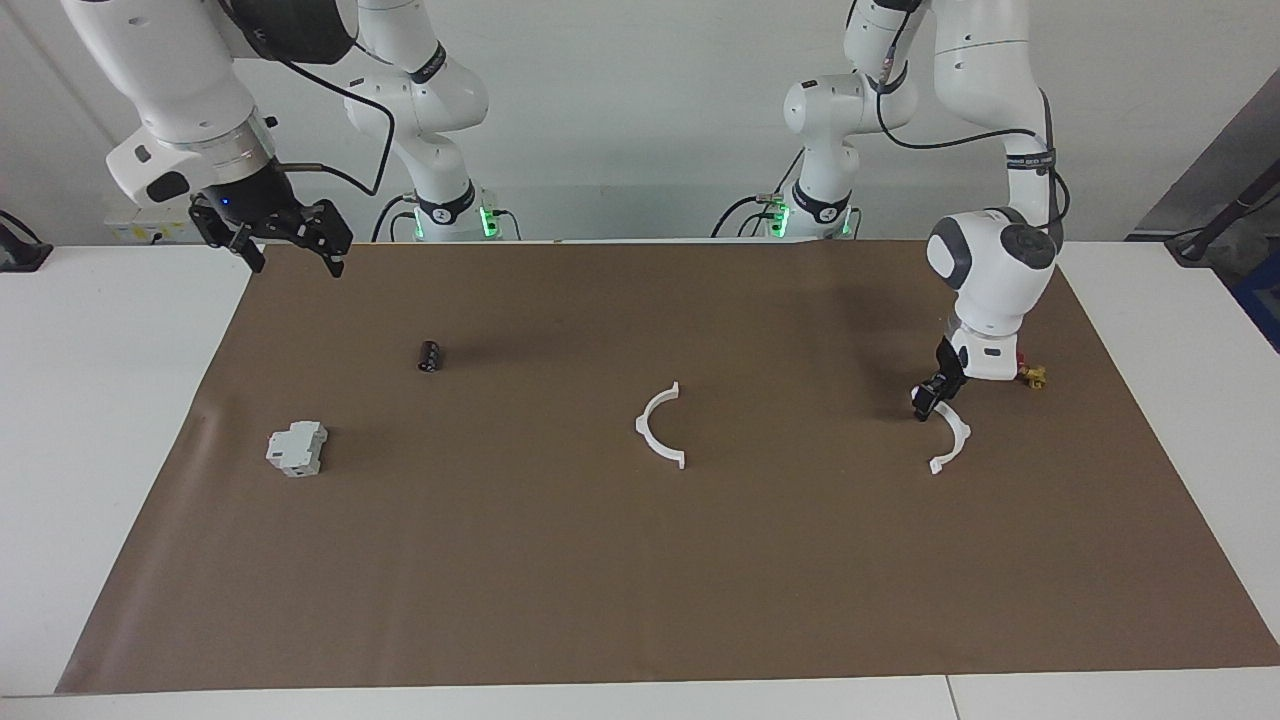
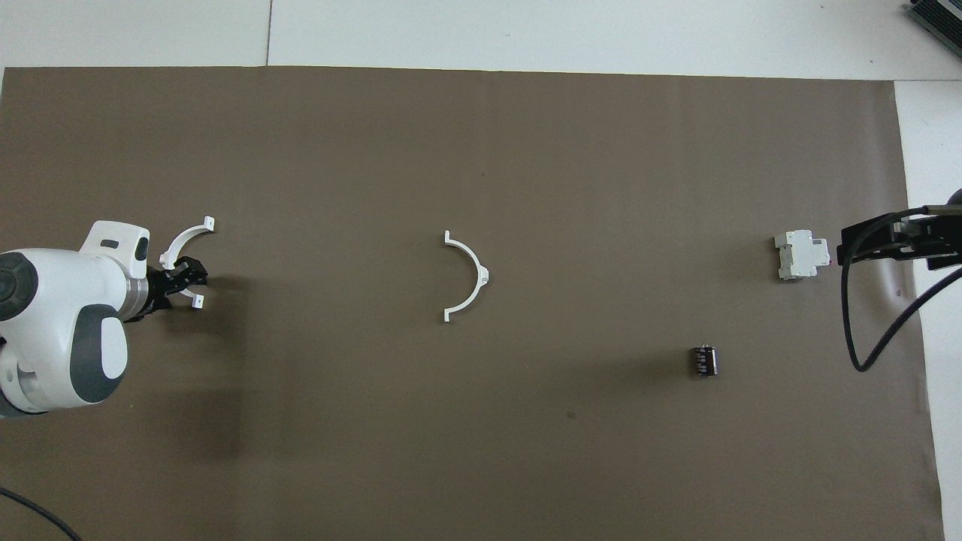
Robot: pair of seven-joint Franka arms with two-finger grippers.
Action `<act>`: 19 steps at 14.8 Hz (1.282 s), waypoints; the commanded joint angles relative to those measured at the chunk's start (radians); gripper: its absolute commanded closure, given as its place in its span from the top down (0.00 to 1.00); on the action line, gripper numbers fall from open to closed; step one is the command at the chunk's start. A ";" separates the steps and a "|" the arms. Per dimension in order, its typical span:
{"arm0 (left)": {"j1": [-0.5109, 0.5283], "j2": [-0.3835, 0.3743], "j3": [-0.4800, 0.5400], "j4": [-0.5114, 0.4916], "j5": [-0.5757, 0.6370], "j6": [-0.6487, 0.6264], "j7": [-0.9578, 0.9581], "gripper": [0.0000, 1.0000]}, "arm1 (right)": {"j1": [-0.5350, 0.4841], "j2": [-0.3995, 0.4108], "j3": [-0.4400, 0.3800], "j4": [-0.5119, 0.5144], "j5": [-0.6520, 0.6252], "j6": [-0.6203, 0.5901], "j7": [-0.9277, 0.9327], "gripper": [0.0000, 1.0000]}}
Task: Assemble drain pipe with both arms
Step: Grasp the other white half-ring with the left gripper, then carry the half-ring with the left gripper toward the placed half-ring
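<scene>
Facing view: left pincer still mostly open around arc.

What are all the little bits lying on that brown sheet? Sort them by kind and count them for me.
White half-ring arcs: 2, one mid-sheet, one at the left gripper
Grey-white blocky box: 1
Small black cylinder: 1
Red-and-yellow valve: 1, partly hidden by the left arm
Total: 5
</scene>
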 commanded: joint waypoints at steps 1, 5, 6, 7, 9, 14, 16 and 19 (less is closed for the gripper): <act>0.003 0.011 -0.002 0.006 0.019 0.010 -0.011 0.00 | -0.004 -0.016 -0.001 -0.020 -0.007 0.011 -0.021 1.00; -0.011 0.013 -0.002 0.028 0.019 -0.013 -0.011 0.00 | -0.004 -0.016 -0.001 -0.020 -0.007 0.011 -0.021 1.00; -0.013 0.013 -0.002 0.042 0.019 -0.033 -0.013 0.00 | -0.004 -0.016 -0.001 -0.020 -0.007 0.011 -0.021 1.00; -0.014 0.013 -0.002 0.058 0.019 -0.053 -0.016 0.00 | -0.004 -0.016 -0.001 -0.020 -0.007 0.011 -0.021 1.00; -0.043 0.011 -0.002 0.097 0.017 -0.108 -0.046 0.00 | -0.004 -0.016 -0.001 -0.020 -0.007 0.011 -0.021 1.00; -0.202 0.025 -0.002 0.171 0.022 -0.193 -0.373 0.00 | -0.004 -0.016 -0.001 -0.020 -0.007 0.011 -0.021 1.00; -0.314 0.025 -0.001 0.184 0.026 -0.211 -0.505 0.00 | -0.004 -0.016 -0.001 -0.020 -0.007 0.011 -0.021 1.00; -0.440 0.023 -0.002 0.204 0.034 -0.263 -0.629 0.00 | -0.004 -0.016 -0.001 -0.020 -0.007 0.011 -0.021 1.00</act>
